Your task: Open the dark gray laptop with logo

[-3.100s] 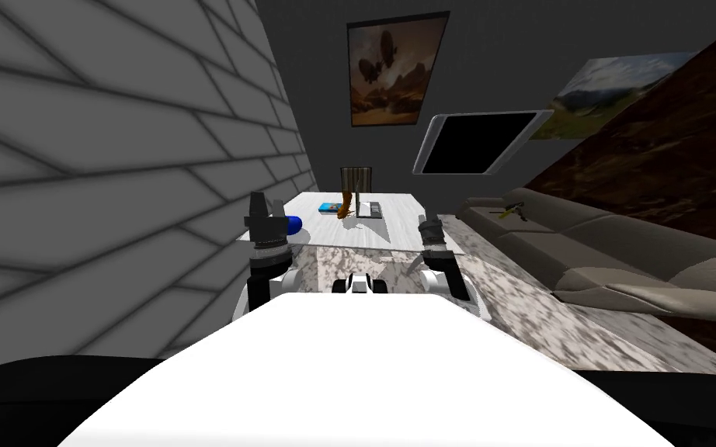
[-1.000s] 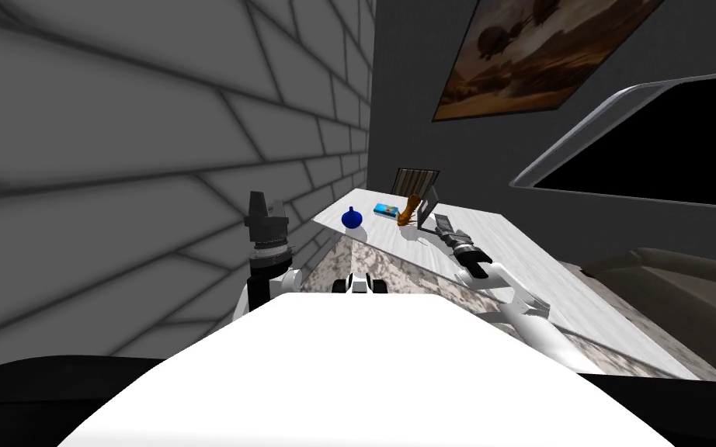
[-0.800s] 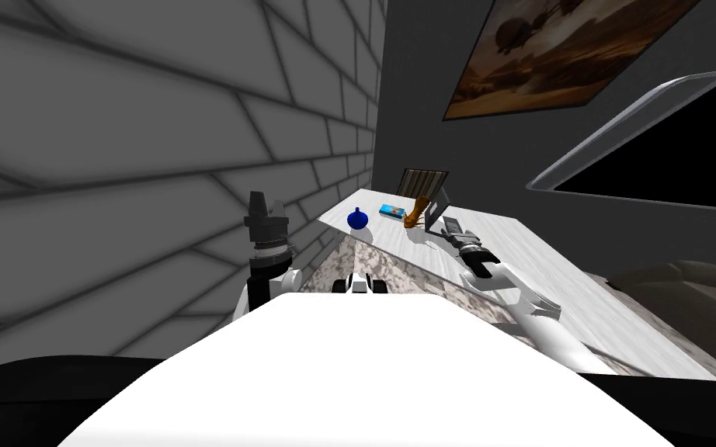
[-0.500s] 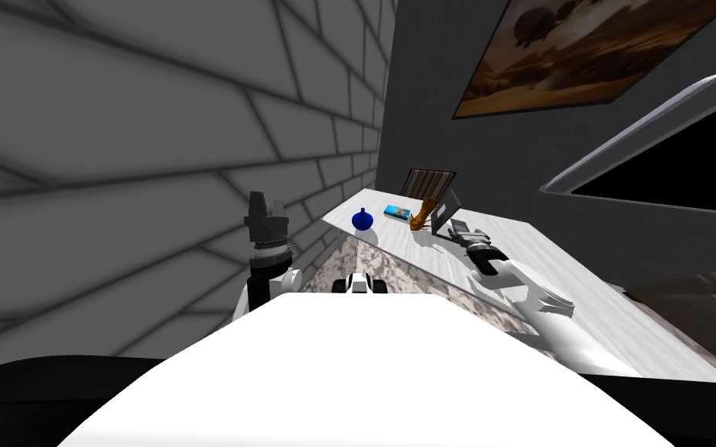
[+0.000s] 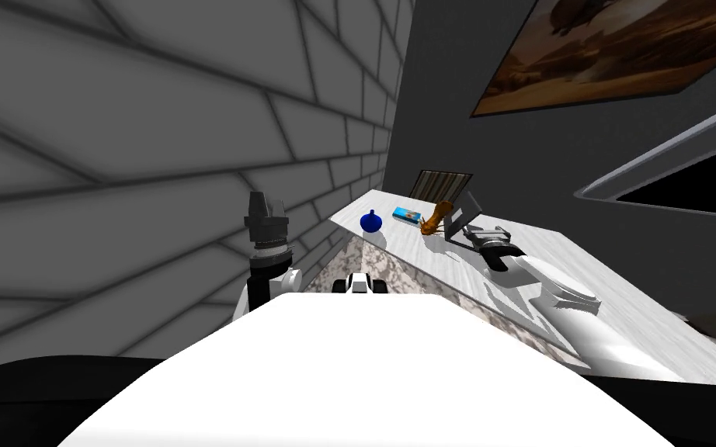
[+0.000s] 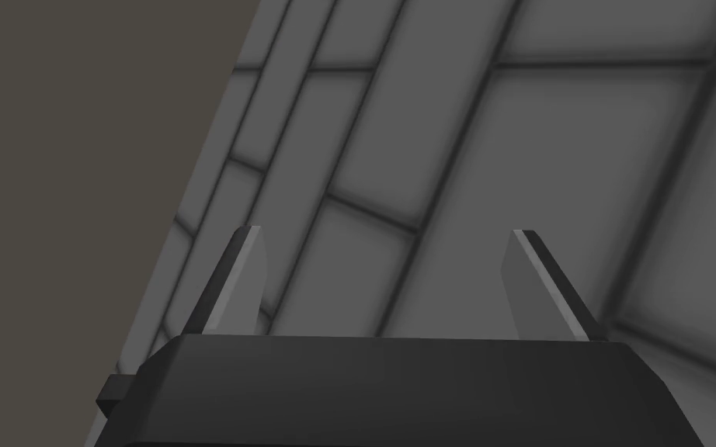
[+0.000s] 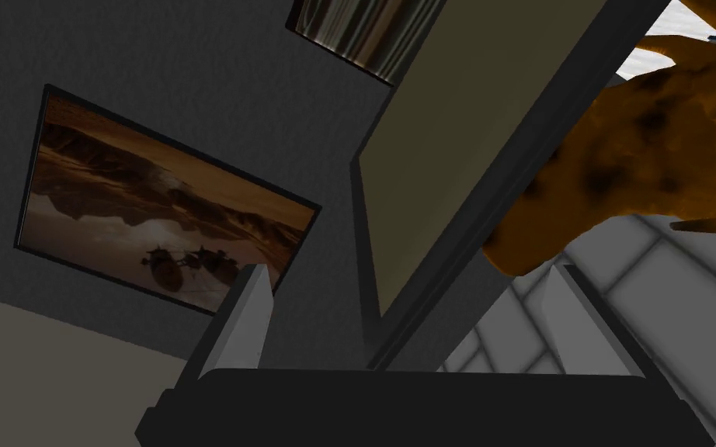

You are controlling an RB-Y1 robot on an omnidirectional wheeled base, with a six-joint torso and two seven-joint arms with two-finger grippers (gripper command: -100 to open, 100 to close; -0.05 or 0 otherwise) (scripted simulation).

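In 3 s I closed in; the right gripper (image 7: 411, 272) reached the dark grey laptop (image 7: 457, 140) on the white table (image 5: 395, 233), beside an orange figurine (image 5: 434, 218) — fingers spread astride its half-raised lid, ready to push. Left gripper (image 5: 265, 203) idle, spread.

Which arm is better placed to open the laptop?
Right: the right claw is at the laptop, lid edge between its fingers. The left claw is raised by the wall, away from the table.

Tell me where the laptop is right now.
In the head view the laptop sits partly open on the white table ahead to the right, just right of the orange figurine; its lid stands between the right claw's open fingers.
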